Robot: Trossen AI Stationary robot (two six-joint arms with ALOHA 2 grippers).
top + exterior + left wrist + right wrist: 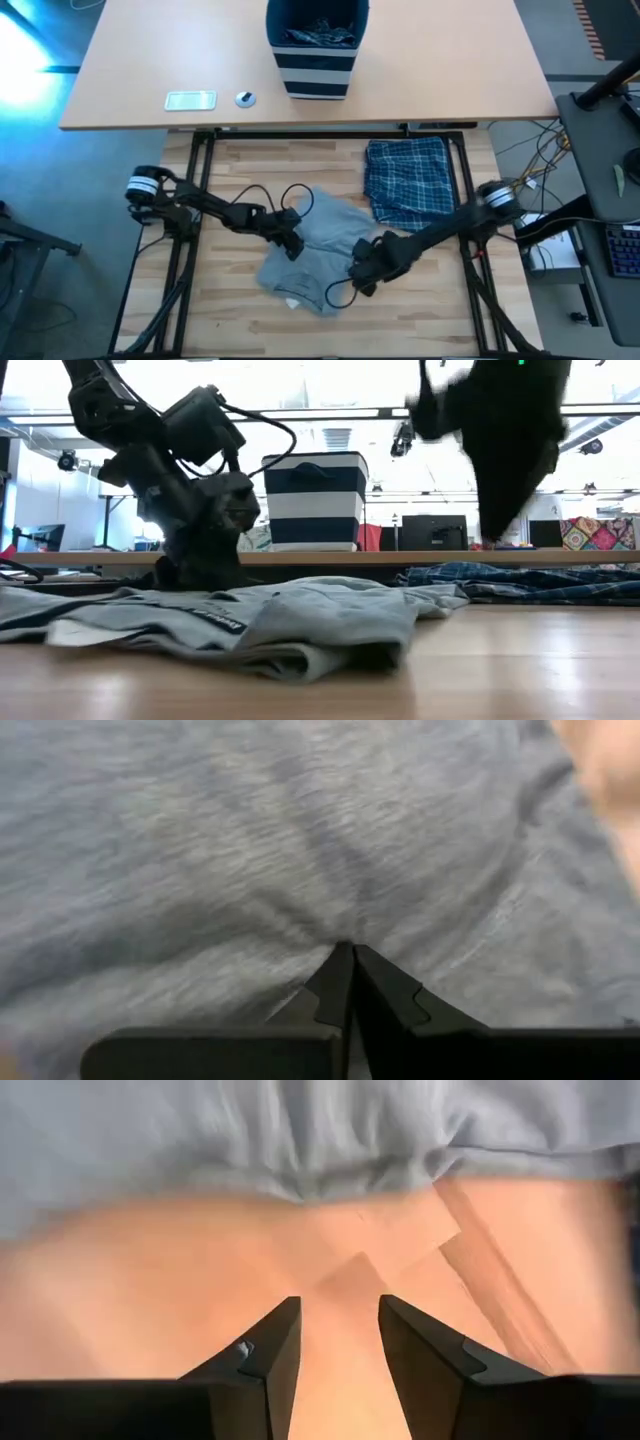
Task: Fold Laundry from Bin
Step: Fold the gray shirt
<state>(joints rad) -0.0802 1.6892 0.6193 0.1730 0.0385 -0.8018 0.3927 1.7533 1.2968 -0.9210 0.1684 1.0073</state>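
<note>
While the soft grey knit T-shirt (pixel 320 255) lies crumpled across the middle of the pale slatted wooden counter (pixel 240 170), the left gripper (pixel 290 240) sits at its left portion with jaws pressed together on a pinch of the grey cloth, the fabric puckering in radiating creases at the tips in the left wrist view. The right gripper (pixel 362 275) is at the shirt's right-hand edge, jaws standing apart with bare wood between them and nothing held; the shirt's hem lies just beyond the tips. A folded blue-and-white plaid garment (pixel 408 180) rests flat beside the shirt, toward the right rear of the counter. The navy fabric bin with pale horizontal stripes (pixel 316 60) stands well apart on the tan desk (pixel 450 70) behind, with more plaid cloth visible inside. Judgement on handling: the T-shirt is light, limp and without stiffness; it will sag, drag and bunch rather than slide as one piece, and a single pinch lifts only a local fold. Hold is best taken at an edge or corner, such as hem or shoulder, by both grippers spaced apart, so the cloth can be spread taut before folding. Slipping from closed jaws appears unlikely.
</note>
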